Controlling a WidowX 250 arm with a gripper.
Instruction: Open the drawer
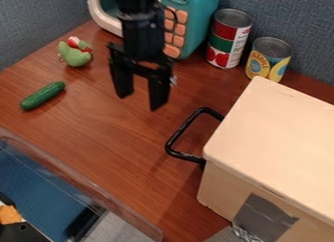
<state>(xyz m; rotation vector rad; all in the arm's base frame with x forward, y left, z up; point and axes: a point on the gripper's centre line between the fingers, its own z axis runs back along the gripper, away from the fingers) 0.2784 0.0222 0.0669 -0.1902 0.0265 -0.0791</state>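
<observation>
One pale drawer unit (277, 133) — right side, black handle (186, 131) jutting left | gripper (140, 93) over table (111, 138), left of handle, fingers apart — open | two cans (227, 38) behind unit | teal toy microwave (199, 24) | cucumber (43, 95), far left

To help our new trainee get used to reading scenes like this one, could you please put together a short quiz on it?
1. Multiple choice: What is the black handle fixed to?
A) the cucumber
B) the cream box
C) the green toy

2. True or false: The gripper is open, and its fingers are apart from the handle.

3. Fill in the blank: To the right of the teal toy oven in the view, ____ cans stand upright.

Key: 1: B; 2: true; 3: two
</observation>
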